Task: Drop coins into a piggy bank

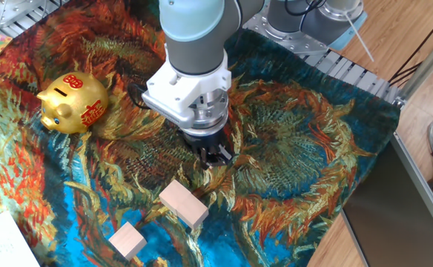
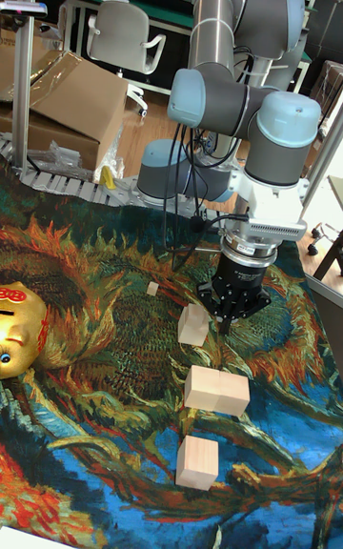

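The worktop is covered by a painted cloth (image 1: 298,148) of swirling orange sunflowers on blue and teal, soft and wrinkled at its edges. Above its middle stands the grey and pale blue arm (image 1: 194,44), smooth and rounded, with a white wrist block and a dark gripper (image 1: 215,154) pointing down close over the cloth. The black fingers (image 2: 225,313) sit near together, clenched shut, and nothing is seen between them. The piggy bank (image 1: 73,102) lies well apart from the fingers, toward the cloth's far left side; it is glossy gold, round-bodied, with red markings on its back and flank. Nearer the fingers sit pale, matte wooden blocks: a long one (image 1: 183,204), a smaller cube (image 1: 127,240), and in the tall fixed view another block (image 2: 193,324) just beside the fingers.
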{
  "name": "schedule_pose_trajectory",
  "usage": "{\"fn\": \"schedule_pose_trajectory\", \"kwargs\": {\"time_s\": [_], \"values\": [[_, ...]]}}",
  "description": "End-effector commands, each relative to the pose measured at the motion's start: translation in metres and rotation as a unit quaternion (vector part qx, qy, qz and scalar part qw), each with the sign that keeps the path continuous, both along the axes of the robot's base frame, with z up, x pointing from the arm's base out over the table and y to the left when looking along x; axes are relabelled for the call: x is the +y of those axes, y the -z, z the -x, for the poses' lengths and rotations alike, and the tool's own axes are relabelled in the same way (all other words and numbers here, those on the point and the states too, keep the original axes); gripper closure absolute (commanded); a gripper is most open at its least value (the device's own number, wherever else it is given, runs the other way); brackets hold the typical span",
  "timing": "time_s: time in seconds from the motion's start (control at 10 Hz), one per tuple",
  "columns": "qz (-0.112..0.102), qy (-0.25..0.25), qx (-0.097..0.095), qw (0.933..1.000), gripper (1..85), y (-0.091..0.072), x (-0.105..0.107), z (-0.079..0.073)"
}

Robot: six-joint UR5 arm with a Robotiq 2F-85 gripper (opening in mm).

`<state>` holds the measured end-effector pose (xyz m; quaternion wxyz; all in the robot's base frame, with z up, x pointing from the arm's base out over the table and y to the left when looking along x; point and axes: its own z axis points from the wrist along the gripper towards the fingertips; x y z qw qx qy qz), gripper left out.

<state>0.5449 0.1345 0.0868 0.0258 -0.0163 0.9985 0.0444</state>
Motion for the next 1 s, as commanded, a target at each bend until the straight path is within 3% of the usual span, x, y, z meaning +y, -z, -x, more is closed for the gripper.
{"fn": "schedule_pose_trajectory", "kwargs": {"time_s": [0.0, 0.4, 0.5, 0.8, 0.9], "values": [[-0.002, -0.001, -0.001, 1.0, 84.3, -0.002, 0.0, -0.001], [-0.002, -0.001, -0.031, 0.9995, 84.3, -0.003, 0.0, -0.016], [-0.01, 0.006, -0.029, 0.9995, 84.3, -0.003, 0.004, -0.016], [0.004, -0.002, -0.015, 0.9999, 84.3, -0.002, -0.003, -0.008], [0.003, -0.01, -0.011, 0.9999, 84.3, -0.01, -0.011, -0.003]]}}
